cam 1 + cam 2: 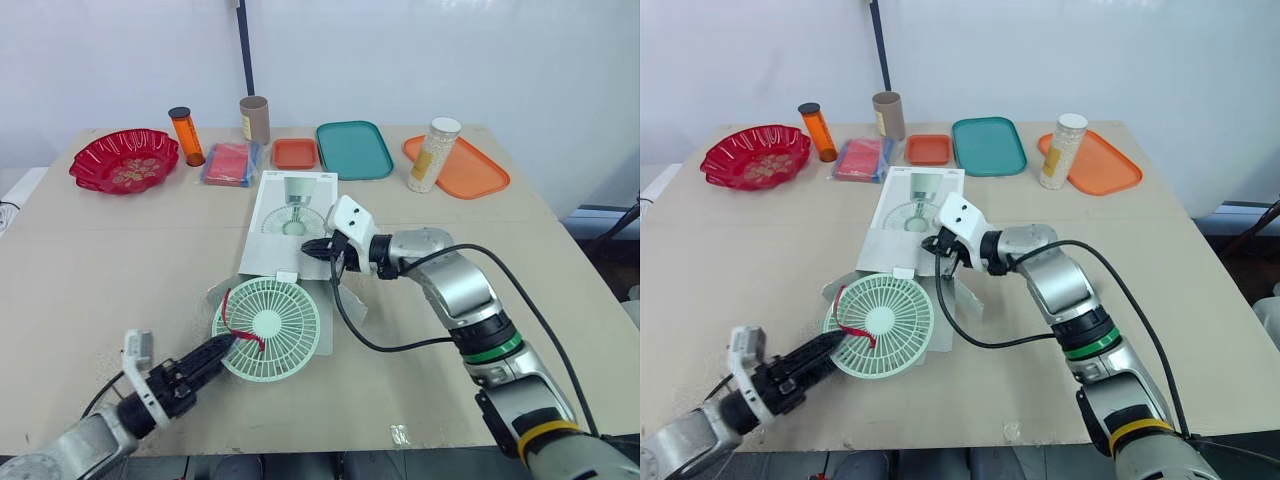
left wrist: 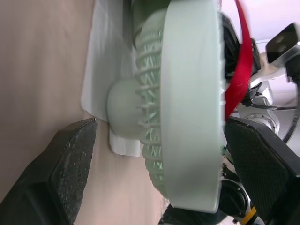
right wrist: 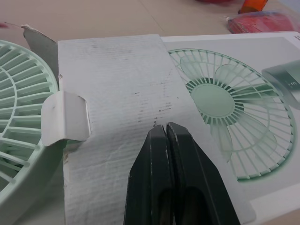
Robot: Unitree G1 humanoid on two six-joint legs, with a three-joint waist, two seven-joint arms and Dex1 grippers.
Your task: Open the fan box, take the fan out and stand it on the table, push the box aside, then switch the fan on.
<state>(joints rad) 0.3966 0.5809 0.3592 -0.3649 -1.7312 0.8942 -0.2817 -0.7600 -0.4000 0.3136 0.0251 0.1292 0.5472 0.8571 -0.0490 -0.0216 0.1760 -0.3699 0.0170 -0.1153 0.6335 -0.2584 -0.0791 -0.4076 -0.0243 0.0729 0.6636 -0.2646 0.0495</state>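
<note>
The pale green fan (image 1: pixel 268 327) lies flat near the desk's (image 1: pixel 100 260) near edge, grille facing up, a red strap (image 1: pixel 243 337) across it, at the open end of the box (image 1: pixel 290 215). The white box lies flat, its long axis running from near edge to far edge. The left gripper (image 1: pixel 222 350) has its fingers apart on either side of the fan's rim. The right gripper (image 3: pixel 165 129), fingers together, presses on the box top. Along the far edge are a red bowl (image 1: pixel 82 168), a teal tray (image 1: pixel 353 150) and an orange tray (image 1: pixel 470 172) with a white bottle (image 1: pixel 434 155) standing at its edge. A white wall stands behind.
</note>
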